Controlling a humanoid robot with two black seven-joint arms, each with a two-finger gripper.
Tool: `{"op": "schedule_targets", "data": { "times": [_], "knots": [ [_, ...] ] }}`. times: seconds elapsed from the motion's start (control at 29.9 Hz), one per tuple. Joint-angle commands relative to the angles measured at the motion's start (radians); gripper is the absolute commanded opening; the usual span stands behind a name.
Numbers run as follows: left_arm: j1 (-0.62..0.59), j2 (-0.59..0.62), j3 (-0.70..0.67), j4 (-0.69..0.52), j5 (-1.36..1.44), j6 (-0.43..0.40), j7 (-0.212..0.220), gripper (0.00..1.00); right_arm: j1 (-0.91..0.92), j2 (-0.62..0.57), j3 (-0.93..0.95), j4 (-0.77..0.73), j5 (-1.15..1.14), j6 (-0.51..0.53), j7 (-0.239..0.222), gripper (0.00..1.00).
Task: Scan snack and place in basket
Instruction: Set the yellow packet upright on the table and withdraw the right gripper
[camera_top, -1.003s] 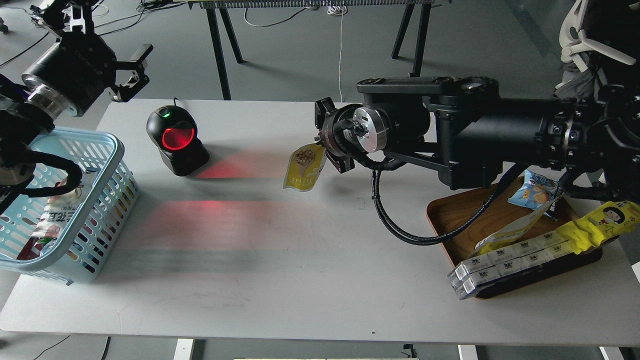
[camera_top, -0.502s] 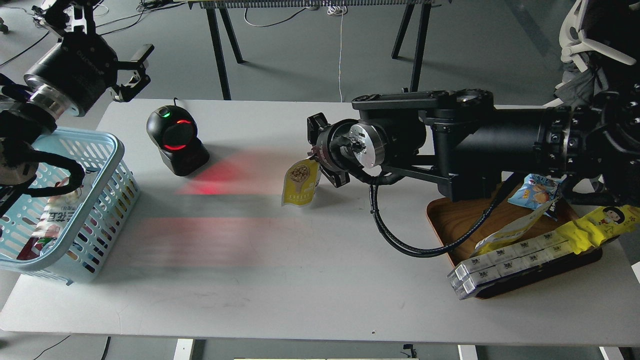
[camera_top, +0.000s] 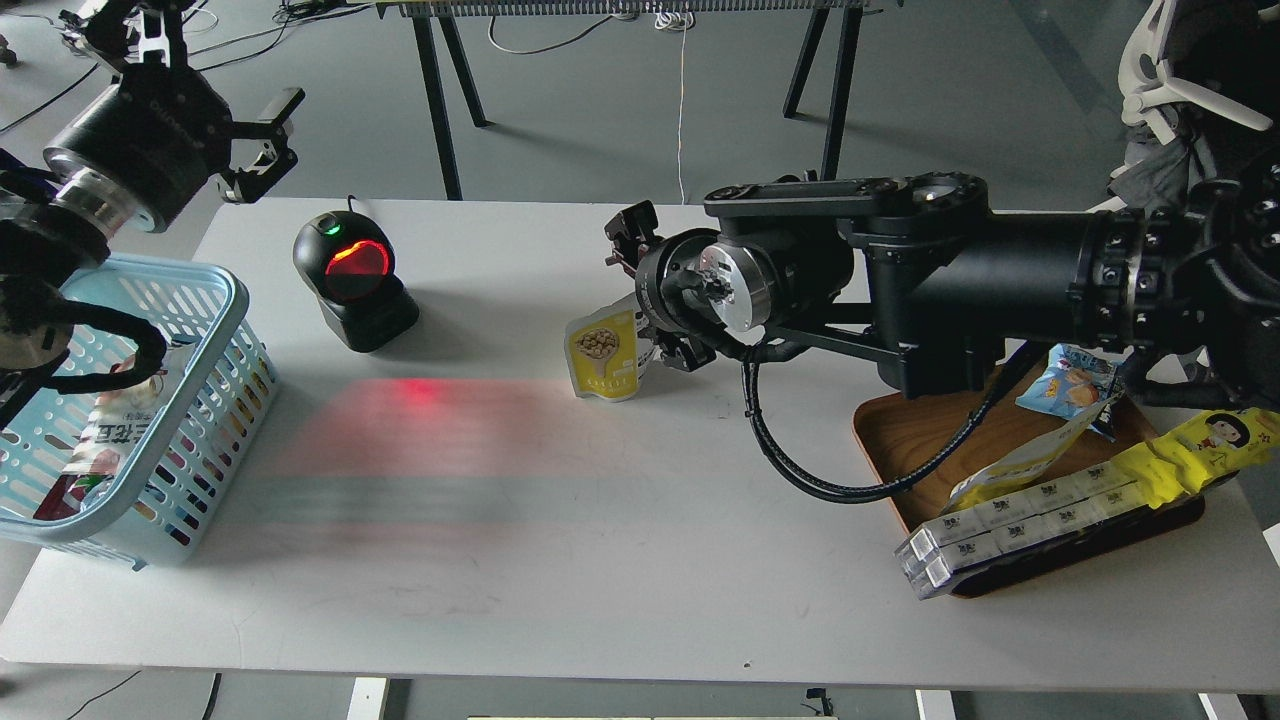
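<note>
The snack (camera_top: 602, 356), a small pouch with a yellow front and a round nut picture, is upright at the table's middle with its bottom at or just above the tabletop. My right gripper (camera_top: 640, 308) reaches in from the right and is open at the pouch's upper right edge. The pouch's front faces me, with the black scanner (camera_top: 352, 282) to its left. The light blue basket (camera_top: 232, 292) stands at the table's left edge with several packets inside. My left gripper (camera_top: 272, 138) hovers open and empty above the basket's far corner.
The scanner's red window glows and throws red light on the table (camera_top: 420, 400) in front of it. A wooden tray (camera_top: 905, 440) at the right holds a blue snack bag (camera_top: 1068, 384), a long yellow packet (camera_top: 1195, 448) and a row of white boxes (camera_top: 1000, 520).
My right gripper has moved the snack a little left and lower and turned it more upright. The red light patch shifted on the table. The left arm has not moved.
</note>
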Motion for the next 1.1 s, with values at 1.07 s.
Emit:
{"op": "schedule_targets", "data": {
  "times": [1.07],
  "knots": [
    [-0.135, 0.388, 0.018, -0.136, 0.036, -0.018, 0.149, 1.0, -0.45, -0.729, 0.744, -0.055, -0.102, 0.555, 0.079, 0.94]
  ]
}}
